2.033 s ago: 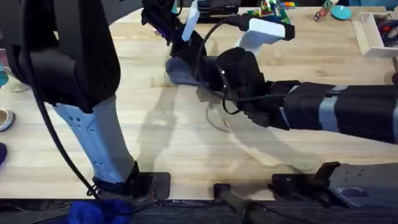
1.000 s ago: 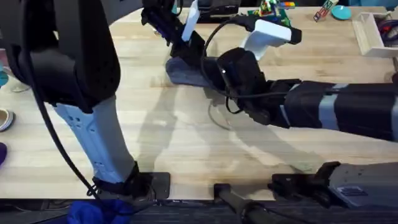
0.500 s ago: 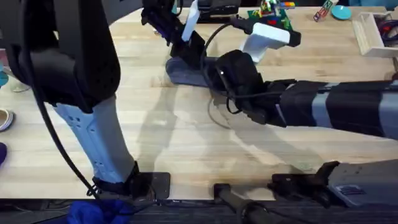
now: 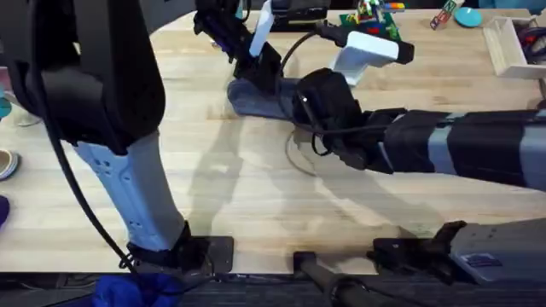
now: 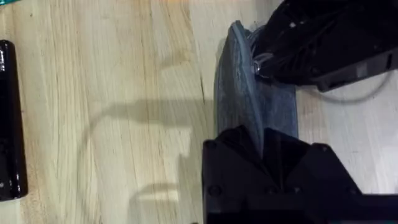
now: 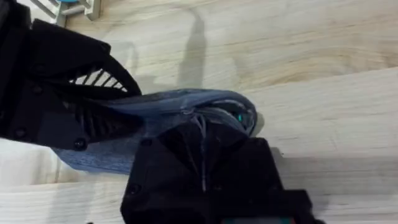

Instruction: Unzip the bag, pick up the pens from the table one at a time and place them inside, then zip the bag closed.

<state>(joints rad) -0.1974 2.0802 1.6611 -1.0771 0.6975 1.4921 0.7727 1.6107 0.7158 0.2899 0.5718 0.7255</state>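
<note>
The blue-grey bag (image 4: pixel 254 100) lies on the table (image 4: pixel 213 196) at the far middle. My left gripper (image 4: pixel 263 66) is shut on one end of the bag (image 5: pixel 239 93), its black fingers (image 5: pixel 292 155) clamping the seam. My right gripper (image 4: pixel 294 101) is at the other end, shut on the zipper pull (image 5: pixel 261 62). In the right wrist view the bag (image 6: pixel 168 109) gapes slightly at its end, and a green bit of one of the pens (image 6: pixel 239 117) shows inside. The left gripper (image 6: pixel 68 99) holds the far end there.
A black object (image 5: pixel 9 118) lies on the wood beside the bag. A white tray (image 4: pixel 505 47) stands at the far right corner, with small colourful toys (image 4: pixel 368 12) along the far edge. Both arms crowd the far middle.
My right gripper has shifted slightly along the bag, and a little more blue cloth shows in front of it. The left arm has stayed still.
</note>
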